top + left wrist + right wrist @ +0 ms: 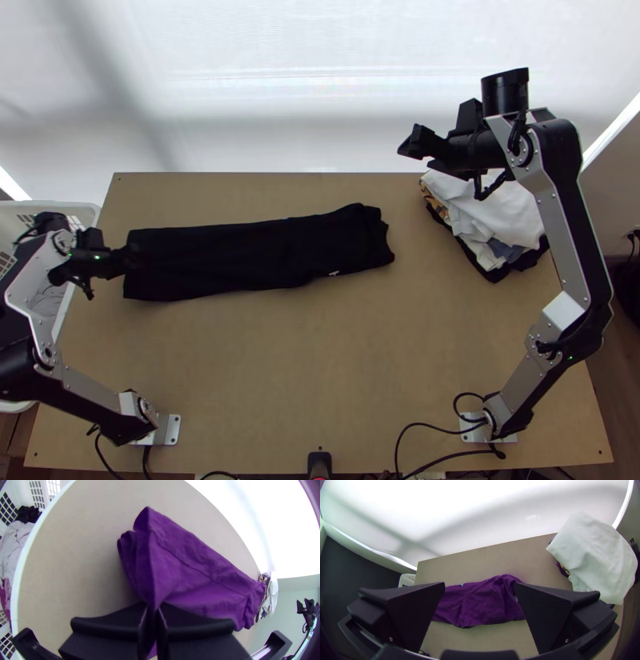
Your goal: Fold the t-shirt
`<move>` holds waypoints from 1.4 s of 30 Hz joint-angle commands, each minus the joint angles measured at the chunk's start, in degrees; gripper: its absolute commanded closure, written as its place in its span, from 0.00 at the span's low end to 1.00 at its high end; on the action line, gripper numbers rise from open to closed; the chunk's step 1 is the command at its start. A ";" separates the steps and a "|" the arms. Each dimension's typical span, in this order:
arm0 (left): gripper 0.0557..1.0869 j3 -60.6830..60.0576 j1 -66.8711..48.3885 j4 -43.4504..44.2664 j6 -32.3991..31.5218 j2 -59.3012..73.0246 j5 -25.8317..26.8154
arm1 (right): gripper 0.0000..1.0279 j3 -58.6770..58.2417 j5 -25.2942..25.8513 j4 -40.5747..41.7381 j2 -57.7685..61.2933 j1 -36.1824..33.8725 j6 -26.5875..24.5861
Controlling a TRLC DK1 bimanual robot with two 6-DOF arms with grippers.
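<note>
While the left claw (128, 258) is pinching the near end of the dark t-shirt (240, 256), the right claw (418, 154) is hanging in the air, nothing between its fingers, and those fingers are standing wide apart!

Over at the left claw, the grip is looking tight: both flat fingers are closing on the fabric, and a ridge of cloth is rising from between them, with several layered edges showing beside it. From that claw the shirt is stretching away to the right in a long, narrow strip, lying across the table (320, 360) with shallow wrinkles running along it. Its far end, well apart from the left claw, is bunching up a little, and a small white mark (334, 274) is showing on the edge nearer the arms' bases.

Now to the right claw: it is pointing leftward, sitting beyond the shirt's far end, and the cloth is lying below it, apart from its fingers. Just to that claw's right, a pile of clothes (504, 212) is resting on the table, white fabric on top, patterned and dark pieces peeking out underneath. And out to the left of the left claw, a white basket (84, 210) is standing beside the table, holding more clothes (15, 543).
</note>
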 commanded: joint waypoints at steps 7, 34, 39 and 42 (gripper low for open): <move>0.96 8.68 -11.92 -3.12 -9.79 -13.10 0.18 | 0.04 0.06 -0.48 -0.65 -3.72 -2.46 0.73; 0.96 29.51 -49.45 -2.24 -30.70 -2.03 -8.44 | 0.04 -11.89 -0.74 -3.02 -14.17 -7.64 -1.29; 0.96 32.67 -53.14 -0.13 -33.34 2.46 -8.70 | 0.04 -14.18 -0.74 -2.93 -16.37 -8.17 -1.11; 0.96 35.40 -55.08 0.22 -34.31 5.18 -9.49 | 0.04 -16.11 -0.74 -3.02 -17.95 -8.43 -1.02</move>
